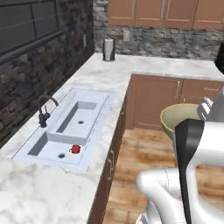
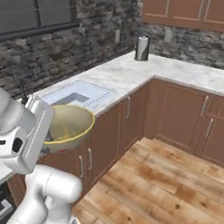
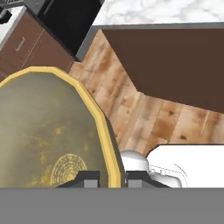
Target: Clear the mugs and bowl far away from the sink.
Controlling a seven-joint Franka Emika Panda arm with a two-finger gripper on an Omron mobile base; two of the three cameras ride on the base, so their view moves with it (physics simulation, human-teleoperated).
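The bowl [image 3: 48,135] is held up off the bench [image 1: 39,192], out over the wooden floor [image 2: 166,181] to the side of the sink [image 1: 65,127]. In the hand view the claw [image 3: 109,178] pinches the bowl's yellow rim between its two dark tips, one inside the bowl and one outside.

Much is cut off. In the left base view the arm covers most of the bowl, leaving an arc of rim and pale inside. In the right base view the white hand hides the bowl's near side and the sink's front edge. The hand view loses the bowl's left and lower parts past the frame.

A small red thing [image 1: 75,148] lies in the near basin of the sink; what it is cannot be made out. A paper towel holder [image 1: 108,49] stands on the bench far behind the sink, against the stone wall; no writing on it can be read.
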